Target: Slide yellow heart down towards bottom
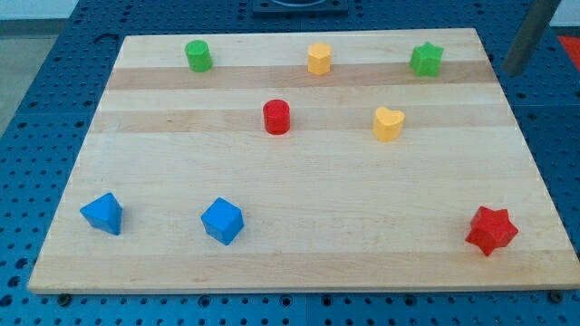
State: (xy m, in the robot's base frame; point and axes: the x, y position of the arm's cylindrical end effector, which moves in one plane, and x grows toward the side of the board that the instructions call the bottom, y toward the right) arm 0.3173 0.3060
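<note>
A: Heart first: the small yellow heart-shaped block sits on the pale wooden table, right of centre in the upper half, with bare board below it toward the view's bottom.

B: Neighbours?

A: A red cylinder block stands to its left, well apart. Above it along the top strip are a yellow hexagonal block, a green star block and, far left, a green cylinder block. Near the bottom edge lie a blue pointed block, a blue cube-like block and, at the right, a red star block.

B: And the end effector?

A: A dark rod slants in at the view's top right, beyond the table's corner. My tip cannot be made out with certainty; it has no jaws, holds nothing, and touches no block.

B: How will the heart handle?

A: By judgement, it is light, rigid and likely to slide easily on smooth wood. There is no taking hold, only pushing: contact belongs on its upper side, centred at the notch between the lobes, since an off-centre push would probably spin it or let it slip aside.
</note>
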